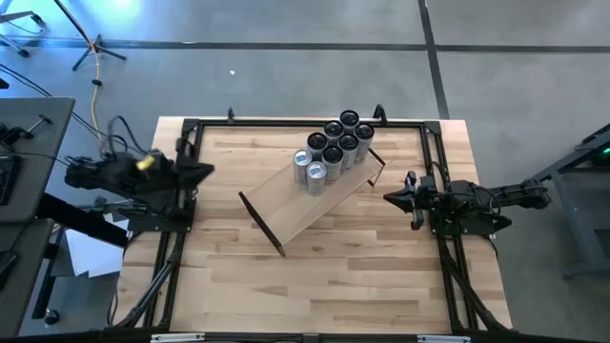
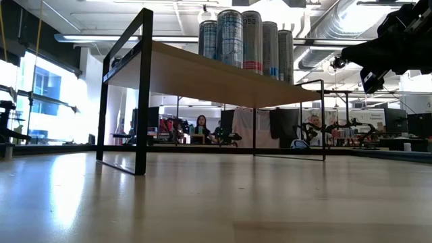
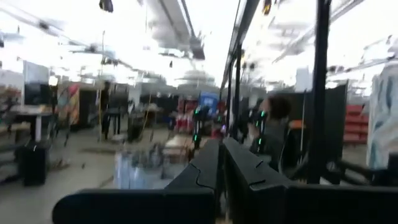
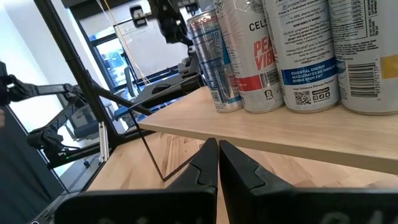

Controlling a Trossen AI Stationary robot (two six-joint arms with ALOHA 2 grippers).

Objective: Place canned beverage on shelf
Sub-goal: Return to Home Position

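Note:
The shelf [image 1: 315, 200], a pale wood board on thin black brackets, stands slantwise in the middle of the table. Several canned beverages [image 1: 335, 148] stand upright in a cluster on its far right end, also seen in the low view [image 2: 244, 37] and the right wrist view [image 4: 280, 56]. My left gripper [image 1: 205, 171] is shut and empty at the table's left edge, raised and pointing toward the shelf. My right gripper [image 1: 391, 197] is shut and empty at the right edge, level, just short of the shelf's right end [image 4: 249, 127].
A black metal frame [image 1: 286, 122] runs around the tabletop's edges. Bare butcher-block tabletop [image 1: 315, 286] lies between the shelf and the near edge. People and equipment show in the room beyond the table [image 2: 201, 128].

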